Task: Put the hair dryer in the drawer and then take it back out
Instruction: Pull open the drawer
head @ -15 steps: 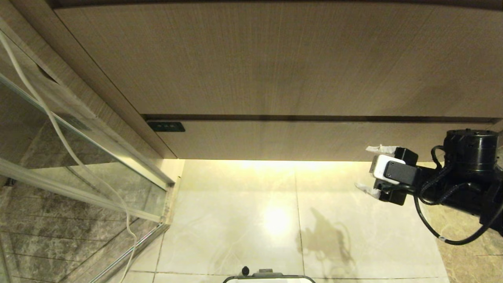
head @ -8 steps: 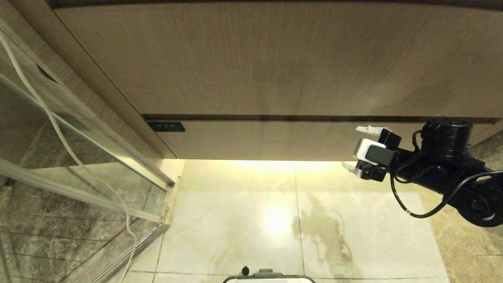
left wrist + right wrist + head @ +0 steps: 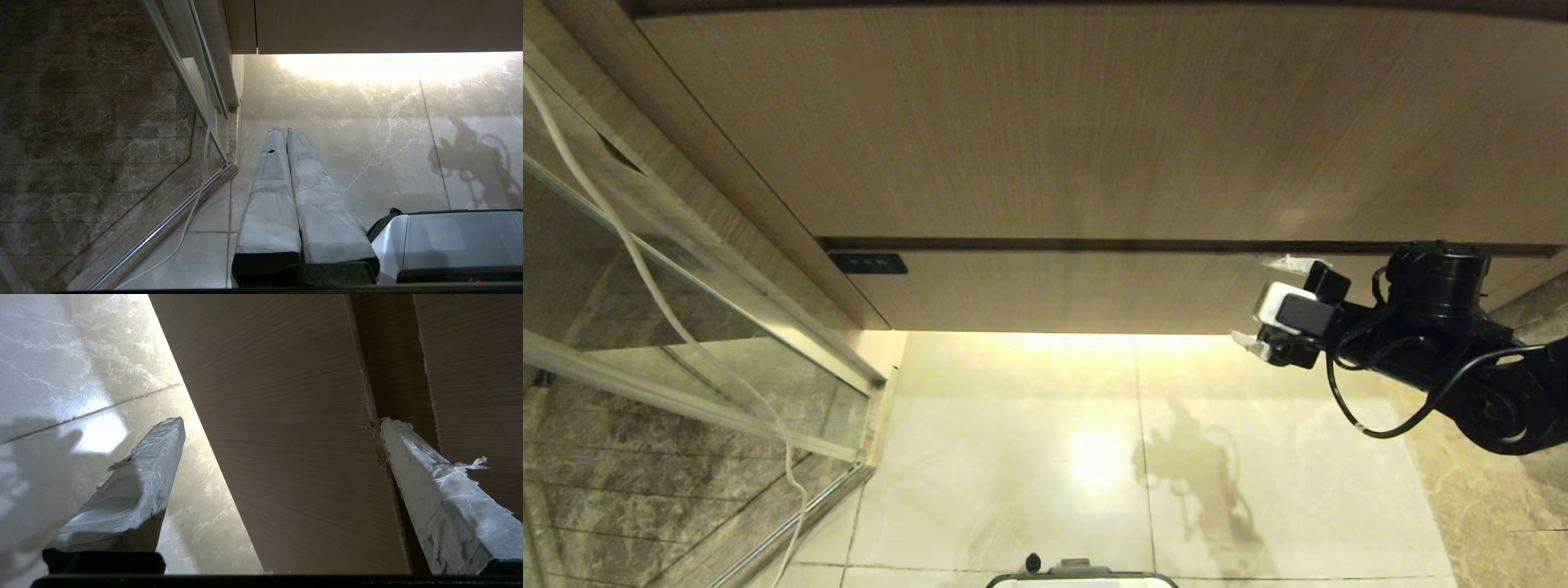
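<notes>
At the far left a glass partition [image 3: 686, 327] in a metal frame stands on dark stone flooring, with a thin white cable [image 3: 645, 278] hanging across it. A slanted wood-grain side panel [image 3: 727, 188] rises just beside the glass. The left gripper [image 3: 284, 132] shows only in the left wrist view, parked low over the pale marble floor [image 3: 1013, 457] near the foot of the glass frame, its two wrapped fingers pressed together side by side, with the robot's grey base [image 3: 449, 241] next to it.

Across the middle runs the taller wood-grain panel [image 3: 1094, 122], and under a dark gap lies the drawer [image 3: 1078, 290], a low strip whose flat front is closed flush. A small dark switch plate [image 3: 867, 263] sits at the drawer front's left end. Warm light spills from beneath the drawer's lower edge onto the floor, which lies open and bare in front of the cabinet, marked only by the arm's shadow [image 3: 1201, 482].

At the right, the right gripper [image 3: 1270, 302] is spread wide and holds nothing. Its fingers straddle the drawer front: the upper fingertip [image 3: 392, 428] sits at the dark gap along the drawer's top edge, seemingly touching it, the lower one [image 3: 171, 428] below the bottom edge over the lit floor.

The hair dryer is in no view.
</notes>
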Controlling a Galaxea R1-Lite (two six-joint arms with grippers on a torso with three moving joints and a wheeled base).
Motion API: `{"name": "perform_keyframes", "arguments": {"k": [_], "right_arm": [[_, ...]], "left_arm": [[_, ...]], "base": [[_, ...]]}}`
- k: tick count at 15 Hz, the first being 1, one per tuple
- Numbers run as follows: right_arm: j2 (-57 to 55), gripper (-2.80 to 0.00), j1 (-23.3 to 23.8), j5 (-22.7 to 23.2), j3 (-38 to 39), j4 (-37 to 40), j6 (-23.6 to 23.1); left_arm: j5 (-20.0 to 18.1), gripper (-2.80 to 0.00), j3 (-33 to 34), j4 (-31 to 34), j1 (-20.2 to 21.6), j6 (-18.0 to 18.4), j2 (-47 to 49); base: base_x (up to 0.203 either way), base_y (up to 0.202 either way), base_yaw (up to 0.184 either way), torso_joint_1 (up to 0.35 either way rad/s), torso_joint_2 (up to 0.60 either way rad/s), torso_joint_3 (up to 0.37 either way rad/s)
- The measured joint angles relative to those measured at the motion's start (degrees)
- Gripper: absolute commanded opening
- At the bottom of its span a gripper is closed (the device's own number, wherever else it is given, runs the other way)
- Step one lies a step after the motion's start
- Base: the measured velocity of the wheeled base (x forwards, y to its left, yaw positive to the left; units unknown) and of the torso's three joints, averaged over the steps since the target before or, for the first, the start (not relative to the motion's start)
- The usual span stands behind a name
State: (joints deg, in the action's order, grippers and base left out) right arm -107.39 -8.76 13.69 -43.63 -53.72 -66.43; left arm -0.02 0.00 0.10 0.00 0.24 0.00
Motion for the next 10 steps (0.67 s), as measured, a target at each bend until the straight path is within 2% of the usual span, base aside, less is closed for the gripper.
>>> {"name": "perform_keyframes", "arguments": {"k": [10], "right_arm": [[-3.86, 0.00, 0.19, -0.39, -4.63, -3.64, 0.42]], "left_arm": [[0.02, -2.80, 0.00, 0.00, 0.00, 0.00, 0.00]], "base": [[0.000, 0.000, 0.000, 0.000, 0.00, 0.000]]}}
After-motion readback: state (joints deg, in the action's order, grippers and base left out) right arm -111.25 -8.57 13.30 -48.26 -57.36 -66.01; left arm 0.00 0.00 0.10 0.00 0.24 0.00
